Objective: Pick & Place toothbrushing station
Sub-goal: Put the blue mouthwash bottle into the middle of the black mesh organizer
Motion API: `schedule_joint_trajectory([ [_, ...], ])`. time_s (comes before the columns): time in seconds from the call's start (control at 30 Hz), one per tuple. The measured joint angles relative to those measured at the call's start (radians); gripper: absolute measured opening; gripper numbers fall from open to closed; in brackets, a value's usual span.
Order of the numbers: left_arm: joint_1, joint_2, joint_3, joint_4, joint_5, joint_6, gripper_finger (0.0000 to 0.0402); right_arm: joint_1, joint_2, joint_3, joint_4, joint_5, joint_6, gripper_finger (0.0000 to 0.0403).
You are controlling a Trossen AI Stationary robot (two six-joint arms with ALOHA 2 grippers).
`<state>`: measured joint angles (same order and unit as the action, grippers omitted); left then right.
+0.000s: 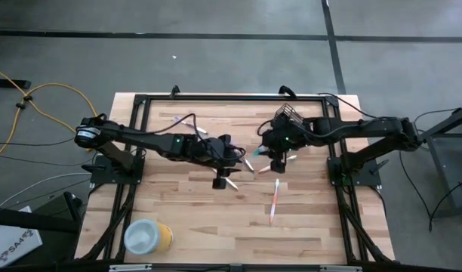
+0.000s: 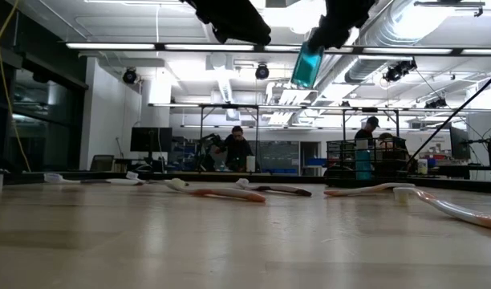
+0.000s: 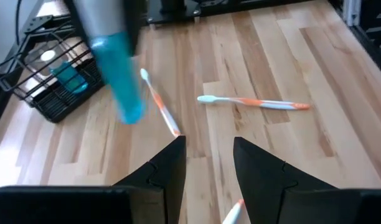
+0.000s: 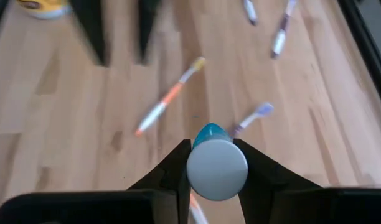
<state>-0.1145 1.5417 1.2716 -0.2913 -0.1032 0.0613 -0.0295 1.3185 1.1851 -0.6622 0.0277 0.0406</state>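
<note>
While raised, right gripper (image 4: 216,163) clamps blue tube (image 4: 215,163), left gripper (image 3: 208,163) apart, empty

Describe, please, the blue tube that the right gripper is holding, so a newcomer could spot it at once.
Start at the black wire-mesh holder near the table's far right corner. Just in front of it the right gripper hangs above the wood, clamped on the blue tube. Unlike the toothbrushes lying flat, it is held off the table.

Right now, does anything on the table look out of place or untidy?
Yes. Several toothbrushes lie scattered flat across the table at different angles, outside the black mesh holder. The right gripper holds a blue tube in the air.
</note>
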Motion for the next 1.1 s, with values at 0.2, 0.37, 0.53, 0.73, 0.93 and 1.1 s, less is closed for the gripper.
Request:
schedule_joint_trajectory([
  [0.2, -0.030, 0.000, 0.000, 0.000, 0.000, -0.002, 0.0129, -0.103, -0.021, 0.001, -0.042, -0.003, -0.004, 0.0086],
  [0.37, -0.052, 0.000, 0.000, 0.000, 0.000, -0.002, 0.0129, -0.208, -0.034, 0.001, -0.069, -0.004, -0.017, 0.0087],
  [0.53, -0.072, 0.000, 0.000, -0.001, 0.000, -0.002, 0.0129, -0.322, -0.037, 0.001, -0.119, 0.009, -0.037, 0.0087],
  [0.73, -0.086, 0.000, 0.000, -0.005, 0.000, 0.002, 0.0129, -0.457, -0.037, 0.001, -0.146, 0.026, -0.071, 0.0087],
  [0.93, -0.085, 0.000, 0.000, -0.037, 0.001, 0.001, 0.0129, -0.572, -0.037, 0.001, -0.157, 0.023, -0.086, 0.0087],
  [1.1, -0.086, -0.001, 0.000, -0.046, 0.000, 0.001, 0.0129, -0.646, -0.037, 0.001, -0.187, 0.023, -0.092, 0.0087],
])
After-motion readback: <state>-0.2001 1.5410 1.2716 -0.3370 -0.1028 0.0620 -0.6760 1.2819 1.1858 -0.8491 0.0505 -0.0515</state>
